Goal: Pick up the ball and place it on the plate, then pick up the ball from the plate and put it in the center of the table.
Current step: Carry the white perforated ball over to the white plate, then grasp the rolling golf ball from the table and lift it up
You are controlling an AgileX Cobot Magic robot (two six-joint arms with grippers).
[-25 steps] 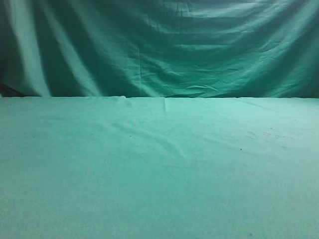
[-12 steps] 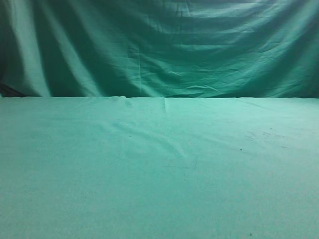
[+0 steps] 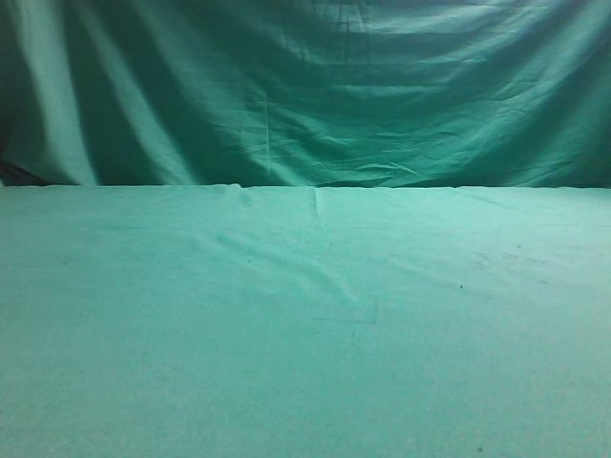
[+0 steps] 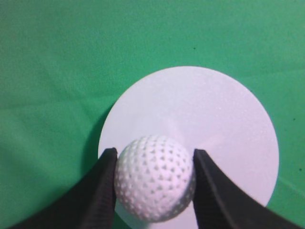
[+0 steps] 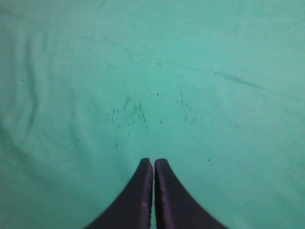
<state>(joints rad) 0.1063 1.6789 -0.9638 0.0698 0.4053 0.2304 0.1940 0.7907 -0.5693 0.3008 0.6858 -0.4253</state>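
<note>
In the left wrist view the white dimpled ball [image 4: 155, 177] sits between my left gripper's black fingers [image 4: 154, 162], which press on both its sides. The round white plate [image 4: 209, 119] lies under and beyond the ball on the green table cloth [image 4: 52, 71]. I cannot tell whether the ball touches the plate. In the right wrist view my right gripper [image 5: 153, 163] is shut and empty over bare cloth [image 5: 152, 62]. The exterior view shows only the table [image 3: 305, 334]; ball, plate and both grippers are out of view there.
The darker green backdrop curtain [image 3: 305, 95] hangs behind the table's far edge. The cloth has a few wrinkles and small dark specks [image 5: 131, 112].
</note>
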